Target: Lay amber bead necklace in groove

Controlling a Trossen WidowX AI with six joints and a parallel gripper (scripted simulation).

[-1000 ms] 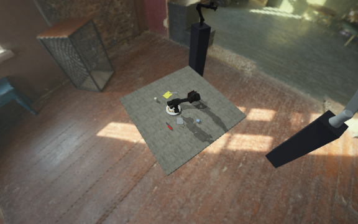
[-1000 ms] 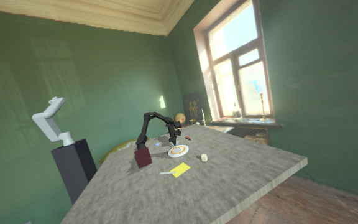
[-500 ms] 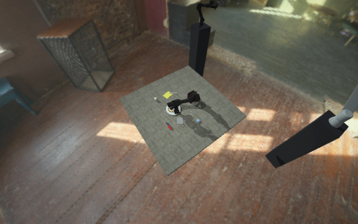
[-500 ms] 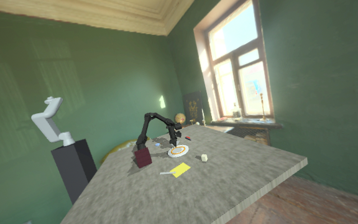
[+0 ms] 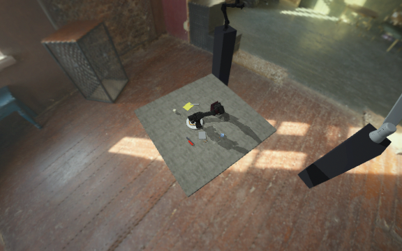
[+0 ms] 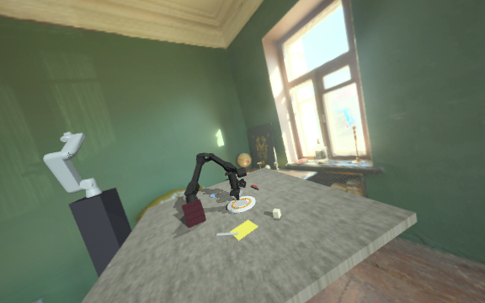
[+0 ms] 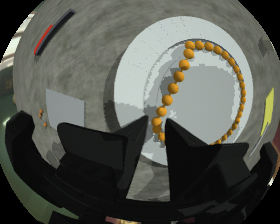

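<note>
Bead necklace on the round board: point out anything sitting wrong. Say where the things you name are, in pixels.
One stretch of the necklace (image 6: 235,207) (image 7: 173,88) looks off. In the wrist view, its run toward the gripper (image 6: 236,198) (image 7: 157,120) cuts nearly straight across the board's (image 6: 253,204) (image 7: 128,75) inner disc, while the opposite side curves along the round groove.

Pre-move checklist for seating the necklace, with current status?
1. White round bead board flat on tabletop: ok.
2. Amber bead necklace, right-hand run in wrist view, following groove: ok.
3. Left-hand run following groove: not ok, cuts straight across inside it.
4. Black claw at the stray run's lower end: ok.
5. Beads pinched between fingertips: cannot tell.
6. Grey square plate off the board: ok.
</note>
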